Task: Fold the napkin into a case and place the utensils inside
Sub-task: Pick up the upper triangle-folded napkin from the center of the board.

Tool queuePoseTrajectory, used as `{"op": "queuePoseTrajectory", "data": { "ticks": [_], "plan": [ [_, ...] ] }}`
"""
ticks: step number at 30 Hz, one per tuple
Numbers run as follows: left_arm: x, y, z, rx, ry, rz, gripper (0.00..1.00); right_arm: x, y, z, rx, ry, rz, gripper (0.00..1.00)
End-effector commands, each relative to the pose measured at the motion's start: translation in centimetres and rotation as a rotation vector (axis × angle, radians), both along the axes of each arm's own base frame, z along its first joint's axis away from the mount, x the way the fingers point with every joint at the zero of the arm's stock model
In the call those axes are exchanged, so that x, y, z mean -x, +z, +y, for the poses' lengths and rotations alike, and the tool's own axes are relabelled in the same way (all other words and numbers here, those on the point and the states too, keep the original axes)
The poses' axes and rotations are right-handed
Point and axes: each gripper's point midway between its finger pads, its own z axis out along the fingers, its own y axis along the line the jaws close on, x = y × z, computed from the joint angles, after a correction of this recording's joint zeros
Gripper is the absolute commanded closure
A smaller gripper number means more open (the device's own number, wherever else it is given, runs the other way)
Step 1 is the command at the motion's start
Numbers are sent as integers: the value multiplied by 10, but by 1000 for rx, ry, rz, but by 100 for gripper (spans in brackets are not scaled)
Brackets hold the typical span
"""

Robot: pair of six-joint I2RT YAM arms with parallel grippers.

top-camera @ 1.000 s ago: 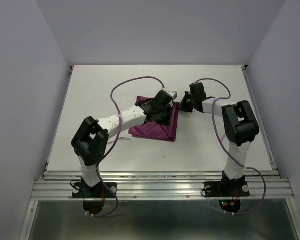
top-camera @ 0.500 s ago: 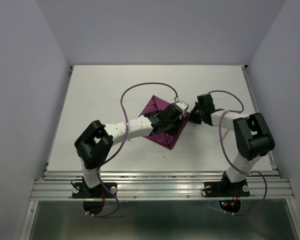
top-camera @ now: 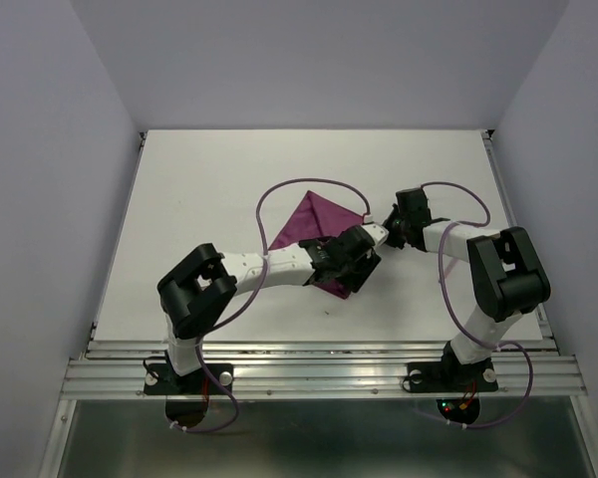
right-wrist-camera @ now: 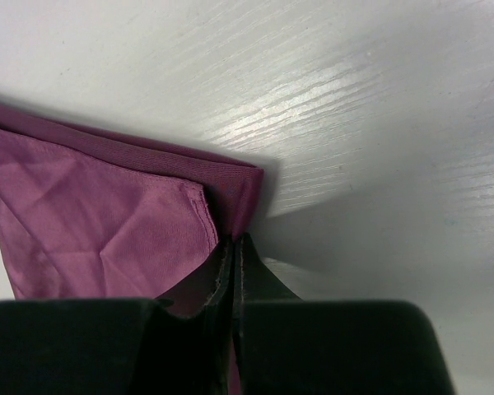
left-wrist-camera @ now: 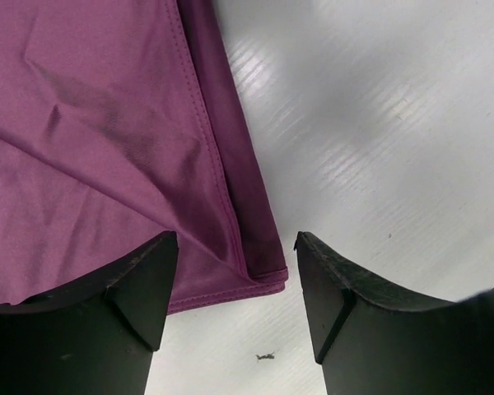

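With left gripper (left-wrist-camera: pixel 235 244) spread just above the near hemmed corner of the napkin (left-wrist-camera: pixel 107 140), holding nothing, move down to grip that corner. Farther on, hold right gripper (right-wrist-camera: pixel 233 247) pinched tight on the side corner, cloth flat on the table (top-camera: pixel 209 179).

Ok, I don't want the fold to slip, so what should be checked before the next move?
1. Right gripper clamped on a corner of the napkin: ok.
2. Left gripper open, nothing between its fingers: ok.
3. Napkin folded long and narrow: not ok, it is broad and roughly triangular.
4. Utensils in sight: ok, a pink one partly in view by the right arm.
5. Left arm's cable off the cloth: cannot tell.
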Motion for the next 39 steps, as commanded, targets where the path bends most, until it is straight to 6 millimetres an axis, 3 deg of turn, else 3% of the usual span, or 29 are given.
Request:
{"op": "queuePoseTrajectory", "data": {
  "ticks": [1, 4, 15, 20, 24, 31, 32, 35, 39],
  "plan": [
    [12, -8, -10, -26, -62, -15, 31, 8, -8, -9, 29, -18, 40, 99],
    [18, -11, -17, -38, -87, -21, 39, 7, -7, -8, 27, -17, 36, 99],
    [16, -41, -10, -135, -66, -29, 48, 6, -4, -6, 18, -11, 30, 99],
    [9, -39, -3, -155, -32, -61, 55, 7, -5, -7, 21, -11, 33, 99],
    [4, -27, -4, -143, -14, -95, 62, 7, -4, -7, 19, -12, 32, 99],
    [5, 21, -12, -21, -7, -169, 60, 7, -4, -7, 21, -13, 31, 99],
    [3, 24, -11, -18, 1, -179, 55, 7, -4, -7, 20, -13, 30, 99],
    [-1, 20, -9, -50, 15, -187, 43, 6, -4, -6, 18, -11, 32, 99],
    [2, 0, -7, -96, 12, -155, 32, 6, -4, -6, 20, -9, 31, 99]
  ]
}}
